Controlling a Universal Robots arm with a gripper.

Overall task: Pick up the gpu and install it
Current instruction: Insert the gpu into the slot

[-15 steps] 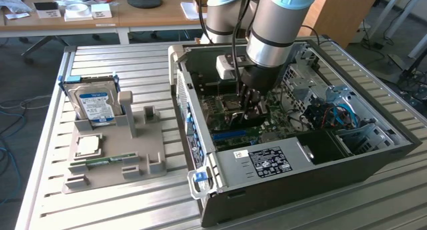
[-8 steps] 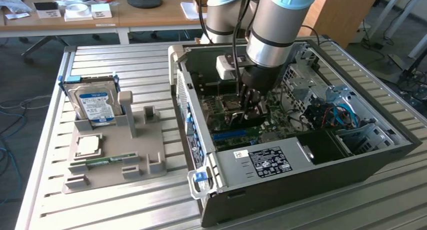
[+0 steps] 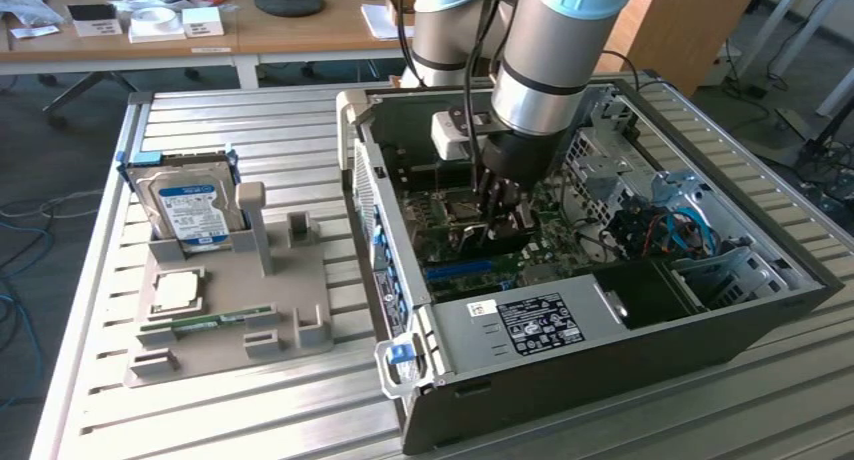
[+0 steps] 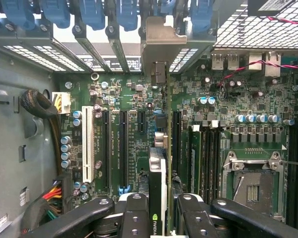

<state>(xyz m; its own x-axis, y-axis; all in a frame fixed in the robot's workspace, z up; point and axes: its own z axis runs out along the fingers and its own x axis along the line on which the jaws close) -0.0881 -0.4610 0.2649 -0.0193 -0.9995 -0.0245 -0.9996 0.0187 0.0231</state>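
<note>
The pincer (image 4: 161,214) is clenched on the gpu (image 4: 158,173), which it holds on edge inside the computer case (image 3: 641,350), just above the motherboard (image 4: 134,99). Seating it well probably means keeping the card upright and parallel to the long black slots (image 4: 124,148), with its silver bracket (image 4: 159,44) squared to the rear opening.

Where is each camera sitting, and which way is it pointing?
Exterior view: raised, off the table, looking down at the open case and hard drive; the arm and gripper show.
Wrist view: on the wrist, looking past the gripper onto the motherboard; its black fingers clamp the gpu.
Shared: gripper, motherboard and case inside.
</note>
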